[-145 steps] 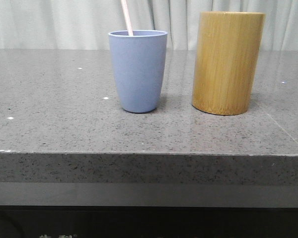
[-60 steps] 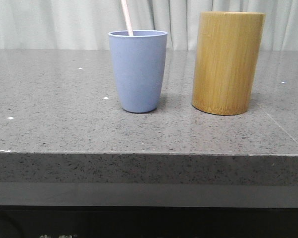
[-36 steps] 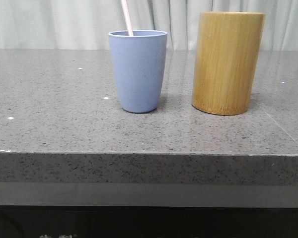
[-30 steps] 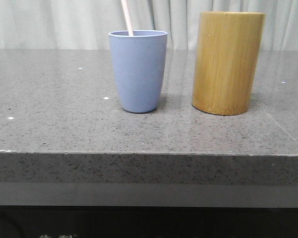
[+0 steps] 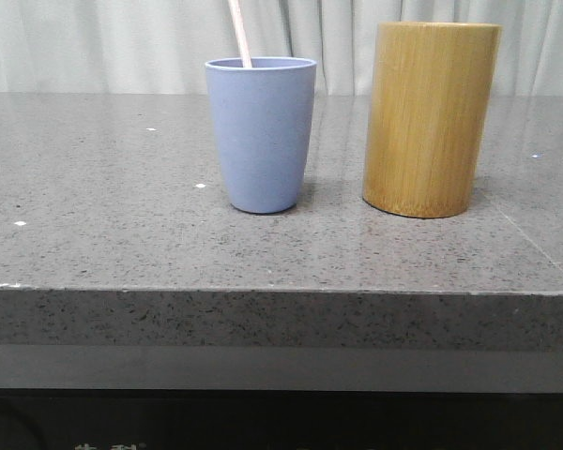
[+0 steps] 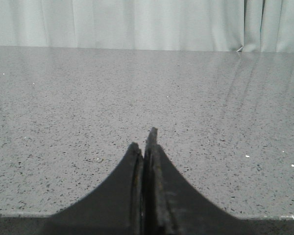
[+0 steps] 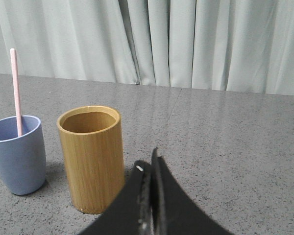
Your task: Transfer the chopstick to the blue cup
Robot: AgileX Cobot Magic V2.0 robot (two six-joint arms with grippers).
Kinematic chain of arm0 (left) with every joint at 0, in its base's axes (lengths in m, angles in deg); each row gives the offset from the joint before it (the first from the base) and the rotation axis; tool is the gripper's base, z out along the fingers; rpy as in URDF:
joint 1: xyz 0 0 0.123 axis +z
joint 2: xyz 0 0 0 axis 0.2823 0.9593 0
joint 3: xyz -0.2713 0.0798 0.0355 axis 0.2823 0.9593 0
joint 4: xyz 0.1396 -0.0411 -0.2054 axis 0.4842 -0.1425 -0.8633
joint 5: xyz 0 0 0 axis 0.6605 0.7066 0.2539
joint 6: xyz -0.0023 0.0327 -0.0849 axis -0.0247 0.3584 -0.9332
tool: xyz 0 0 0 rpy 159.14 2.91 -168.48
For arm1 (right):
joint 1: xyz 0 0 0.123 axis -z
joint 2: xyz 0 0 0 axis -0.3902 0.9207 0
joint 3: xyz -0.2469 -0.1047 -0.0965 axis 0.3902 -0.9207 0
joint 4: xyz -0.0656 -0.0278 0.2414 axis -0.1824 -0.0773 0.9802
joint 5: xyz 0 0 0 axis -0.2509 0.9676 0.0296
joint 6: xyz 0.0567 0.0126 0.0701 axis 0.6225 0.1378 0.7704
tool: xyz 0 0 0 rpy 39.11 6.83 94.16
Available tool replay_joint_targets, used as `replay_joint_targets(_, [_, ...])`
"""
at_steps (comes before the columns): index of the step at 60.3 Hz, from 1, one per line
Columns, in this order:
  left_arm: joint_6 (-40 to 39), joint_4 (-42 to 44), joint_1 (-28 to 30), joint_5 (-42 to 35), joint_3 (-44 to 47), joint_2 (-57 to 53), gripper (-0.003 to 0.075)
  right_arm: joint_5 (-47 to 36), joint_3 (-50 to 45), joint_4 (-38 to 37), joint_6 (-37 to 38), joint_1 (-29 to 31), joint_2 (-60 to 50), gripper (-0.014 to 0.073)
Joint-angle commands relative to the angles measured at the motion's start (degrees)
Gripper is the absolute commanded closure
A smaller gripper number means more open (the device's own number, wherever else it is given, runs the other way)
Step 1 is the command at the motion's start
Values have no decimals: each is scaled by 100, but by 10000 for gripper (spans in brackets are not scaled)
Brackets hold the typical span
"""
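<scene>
The blue cup (image 5: 261,134) stands upright on the grey stone table, and a pale pink chopstick (image 5: 239,33) leans inside it with only its upper end showing. The right wrist view shows the same blue cup (image 7: 15,152) with the chopstick (image 7: 15,90) rising from it. Neither gripper appears in the front view. My left gripper (image 6: 144,142) is shut with nothing in it, low over bare table, with no cup in its view. My right gripper (image 7: 149,164) is shut and empty, apart from both containers.
A tall tan bamboo holder (image 5: 430,119) stands right of the blue cup; the bamboo holder (image 7: 91,157) looks empty from above. The table's front edge (image 5: 281,292) runs across the front view. Pale curtains (image 7: 186,41) hang behind the table.
</scene>
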Motion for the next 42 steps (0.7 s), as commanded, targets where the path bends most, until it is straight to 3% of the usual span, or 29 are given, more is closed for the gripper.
replay_joint_targets(1, [-53,-61,-3,-530,41,-132,739,-482,142,23,-35,23,60,708])
replay_joint_targets(21, [-53,-61,-3,-530,41,-132,739,-892,-939,-680,481,193,-387,708])
replay_joint_targets(42, [-53,-61,-3,-530,41,-132,739,-981,-2375,-673,568,850,-1389,708])
